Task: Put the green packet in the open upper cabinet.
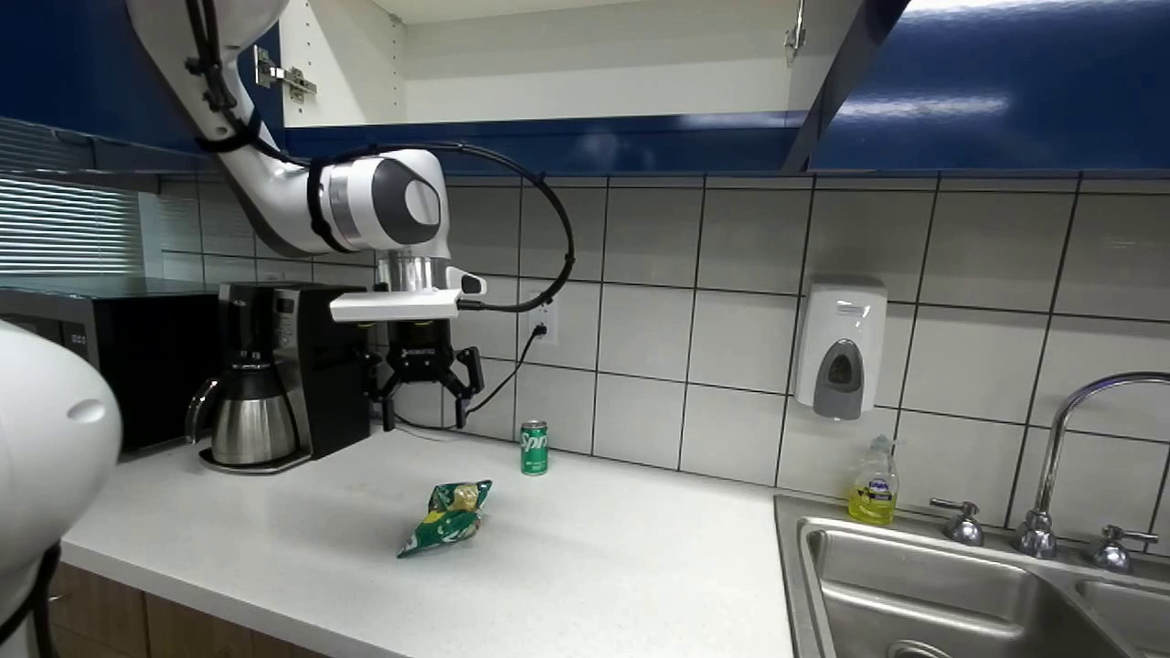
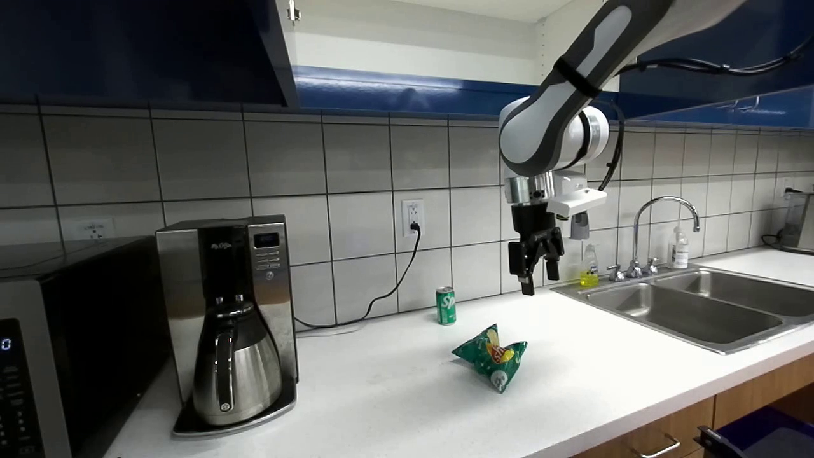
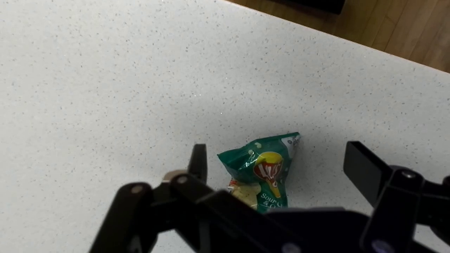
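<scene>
The green packet, a crinkled chip bag, lies on the white counter in both exterior views (image 1: 450, 516) (image 2: 493, 356). My gripper (image 1: 424, 422) is open and empty, pointing down above the counter; it also shows in an exterior view (image 2: 540, 283). In the wrist view the packet (image 3: 262, 165) shows between the two spread fingers of the gripper (image 3: 276, 154), below them and untouched; its lower part is hidden by the gripper body. The open upper cabinet (image 1: 594, 73) has a cream interior and blue frame above the counter; it also shows in an exterior view (image 2: 413, 54).
A green soda can (image 1: 534, 448) stands near the tiled wall. A coffee maker (image 2: 267, 305) with a steel carafe and a black microwave (image 2: 95, 331) stand at one end. A sink (image 1: 791, 576) with faucet, a soap bottle (image 1: 874, 493) and a wall dispenser (image 1: 841, 347) are at the other.
</scene>
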Tool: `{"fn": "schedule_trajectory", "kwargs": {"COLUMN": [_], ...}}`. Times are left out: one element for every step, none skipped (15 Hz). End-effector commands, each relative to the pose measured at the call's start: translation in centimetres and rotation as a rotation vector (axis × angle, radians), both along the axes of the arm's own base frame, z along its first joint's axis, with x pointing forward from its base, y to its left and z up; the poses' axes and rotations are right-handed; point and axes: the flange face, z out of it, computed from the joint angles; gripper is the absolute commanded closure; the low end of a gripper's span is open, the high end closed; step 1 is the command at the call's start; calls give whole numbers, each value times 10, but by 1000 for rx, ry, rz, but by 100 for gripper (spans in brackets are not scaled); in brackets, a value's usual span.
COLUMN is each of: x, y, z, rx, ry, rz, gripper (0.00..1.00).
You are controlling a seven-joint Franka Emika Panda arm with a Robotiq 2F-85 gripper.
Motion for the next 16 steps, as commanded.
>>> {"fn": "schedule_trajectory", "kwargs": {"x": [0, 0, 3, 7, 11, 14, 18, 24, 30, 36, 41, 47, 52, 57, 61, 65], "y": [0, 0, -2, -2, -3, -3, -4, -4, -5, -6, -6, -5, -4, -2, 0, 2], "z": [0, 0, 0, -1, -3, -6, -9, -15, -21, -28, -36, -44, -51, -59, -67, -74], "rx": [0, 0, -4, -4, -5, -8, -8, -1, 0, 4, 7, 9, 11, 11, 12, 10], "ry": [0, 0, -5, -7, -9, -12, -21, -28, -39, -42, -49, -54, -56, -53, -51, -48], "rz": [0, 0, 1, 3, 2, 1, -6, 0, -2, -2, 0, 4, 6, 13, 22, 26], "gripper": [0, 0, 0, 0, 0, 0, 0, 0, 0, 0, 0, 0, 0, 0, 0, 0]}}
